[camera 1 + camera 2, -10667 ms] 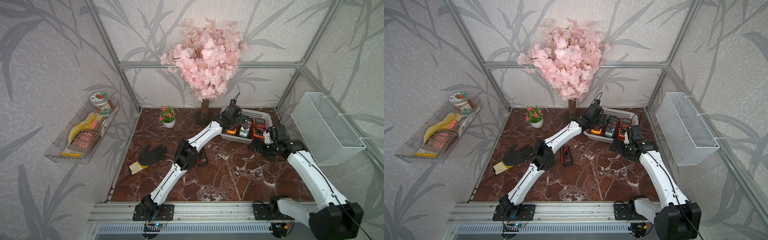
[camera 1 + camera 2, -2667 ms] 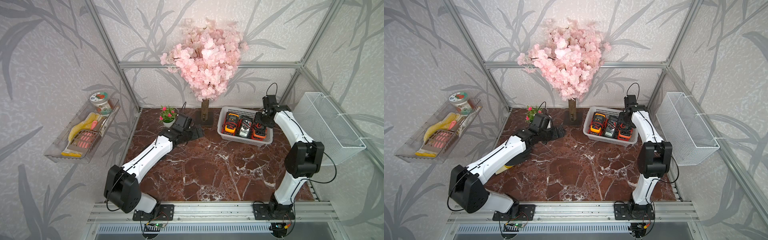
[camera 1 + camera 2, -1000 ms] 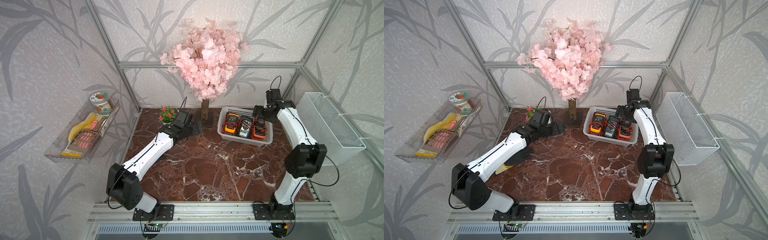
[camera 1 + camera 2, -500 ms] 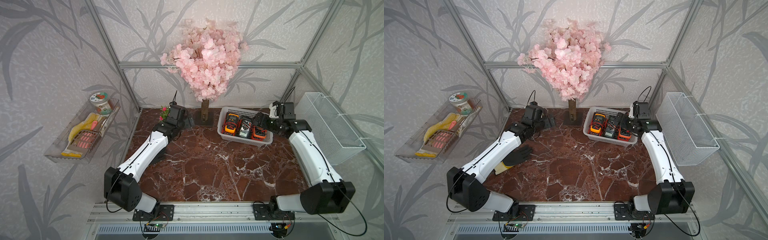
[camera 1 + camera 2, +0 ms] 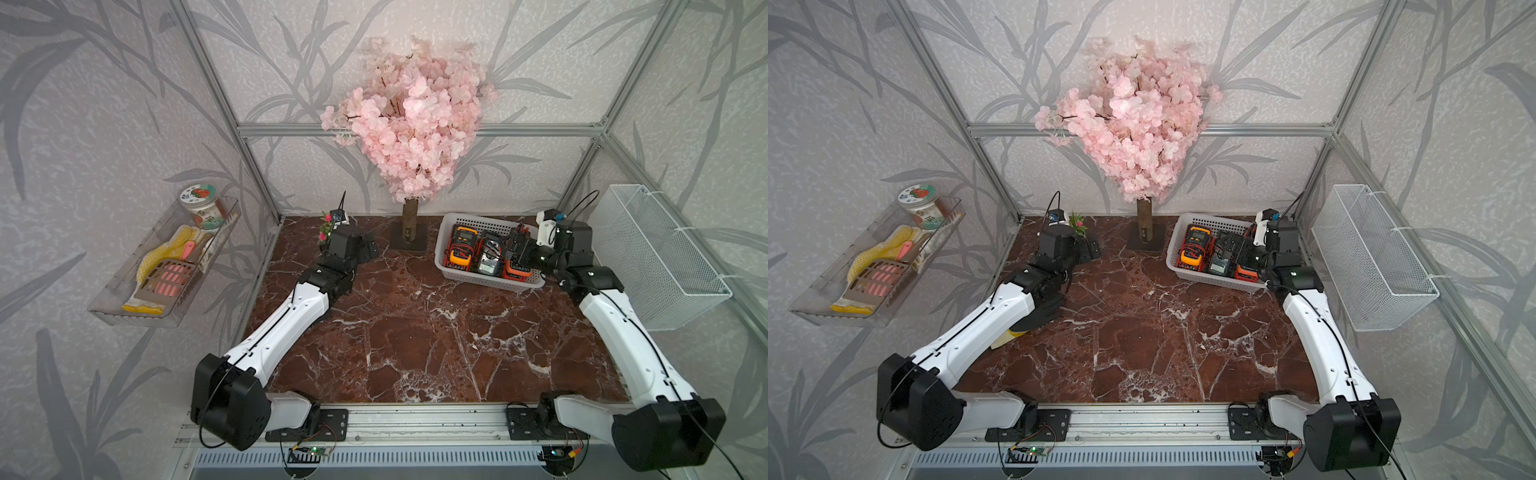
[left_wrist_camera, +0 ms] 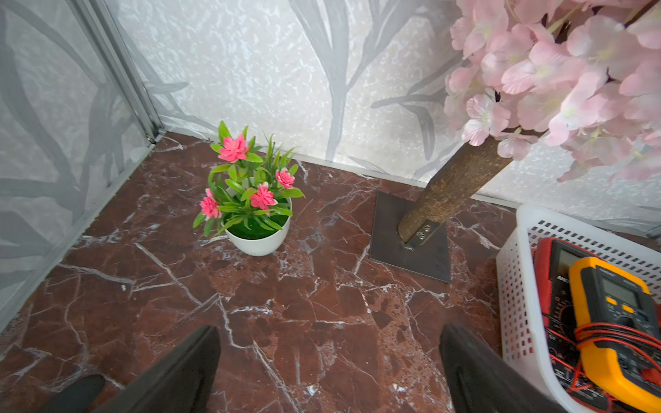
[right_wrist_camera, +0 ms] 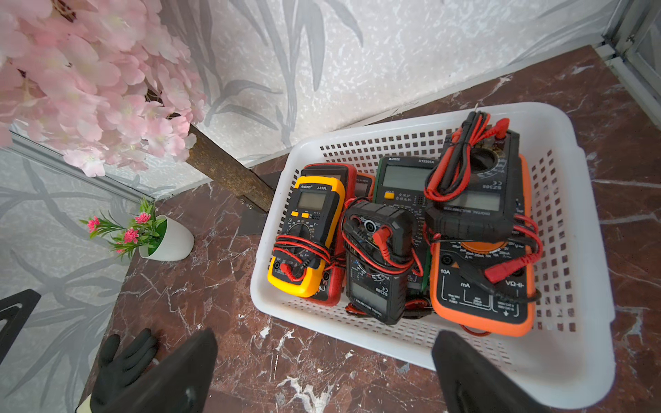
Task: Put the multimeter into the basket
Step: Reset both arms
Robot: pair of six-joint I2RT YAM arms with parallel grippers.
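Looking into the back right corner of the marble table (image 5: 415, 332), I see the basket (image 5: 478, 280) packed with multimeters (image 5: 486, 255). The right wrist view sorts them out. A yellow multimeter (image 7: 307, 232) lies on a red multimeter (image 7: 332, 296) and a black multimeter (image 7: 375, 264) sits in the middle. An orange multimeter (image 7: 483, 286) fills the other side, with a second black meter (image 7: 475, 193) and its bundled leads resting on top. A green multimeter (image 7: 404, 175) peeks out behind. Every meter I can find is inside the basket's walls; none lies on the bare tabletop.

The right gripper (image 5: 519, 249) hangs by the basket's right end, jaws spread wide with nothing between them. The left gripper (image 6: 329, 329) is well apart from it, near the small potted plant (image 6: 257, 200), its jaws likewise wide and empty. A black glove (image 5: 1042, 311) lies partly under the left arm.

To my eye the placing is done and this is the letting-go stage. The next move calls for drawing the right arm up and back, clear of the rim, without snagging the loose red and black leads looped above the meters. Unless a meter lies hidden beneath an arm, nothing seems left to fetch.
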